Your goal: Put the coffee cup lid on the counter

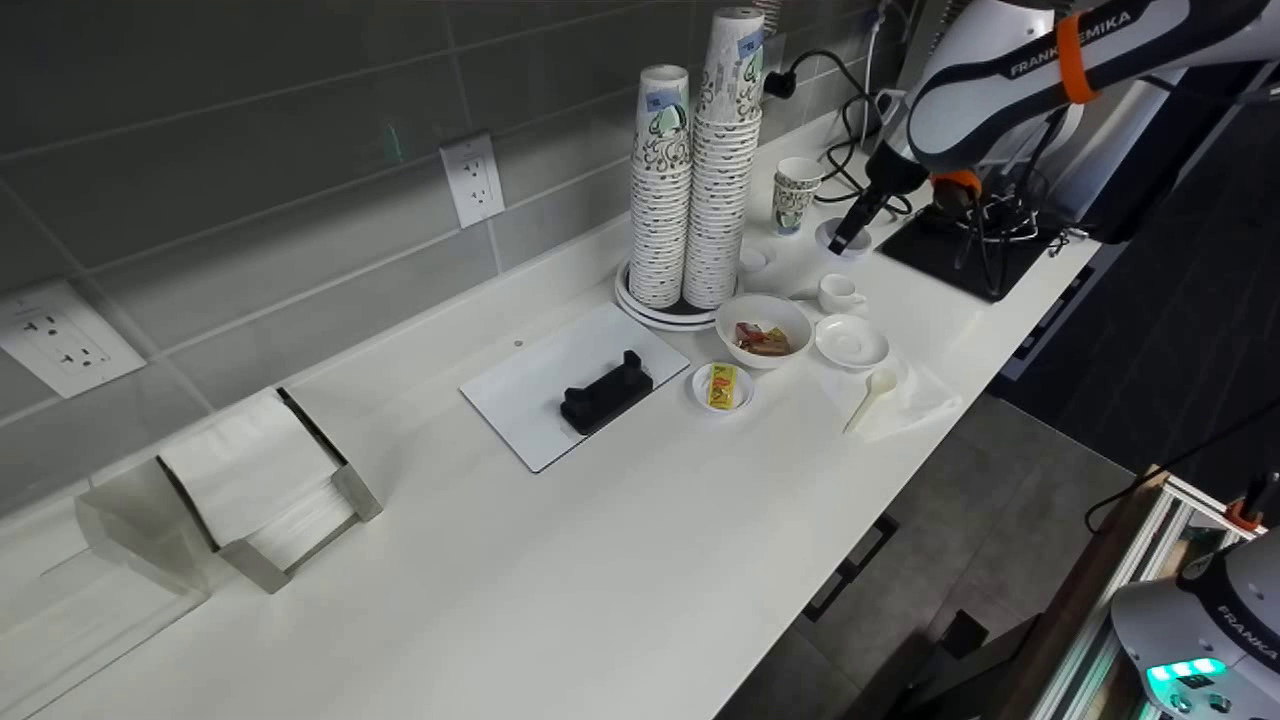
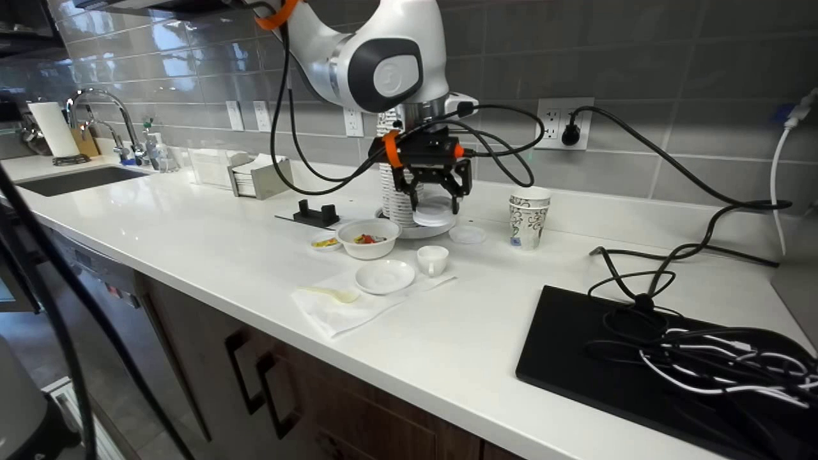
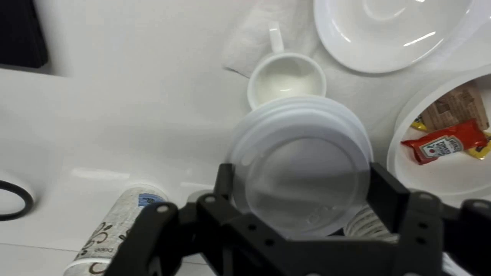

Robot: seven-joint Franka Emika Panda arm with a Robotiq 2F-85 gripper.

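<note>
Robotiq gripper (image 3: 301,177) clamped on a white coffee cup lid (image 3: 302,166), held above the counter (image 2: 473,332)

Seen from the wrist, the black fingers (image 3: 387,184) press on opposite sides of the lid, whose broad face is turned to the camera. Doubled edges show along its rim; whether that is one piece or several nested, I cannot tell. In an exterior view the lid hangs clear of the counter, with the tall stacks of patterned paper cups (image 2: 393,201) beyond it and a short nested pair of paper cups (image 2: 529,220) nearby.

In the wrist view the lid's edge covers part of a white handled cup (image 3: 285,78), and a white saucer (image 3: 383,42) lies just beside the cup. Near them a white bowl (image 3: 441,176) holds condiment packets (image 3: 456,107), among them a red Heinz tomato ketchup packet (image 3: 441,143). Close to the bowl, a small white dish (image 1: 744,396) carries a yellow packet (image 1: 722,385), and a cream-coloured spoon (image 1: 876,390) lies on a white napkin (image 1: 922,405) by the saucer.

Farther along the counter one way, a black stand (image 1: 606,398) sits on a thin white board (image 1: 535,390), and a metal holder (image 1: 358,492) bears a pile of white paper napkins (image 1: 250,465). The opposite way, a tangle of black and white cables (image 2: 716,348) lies on a black mat (image 2: 556,338) near the counter's front edge
</note>
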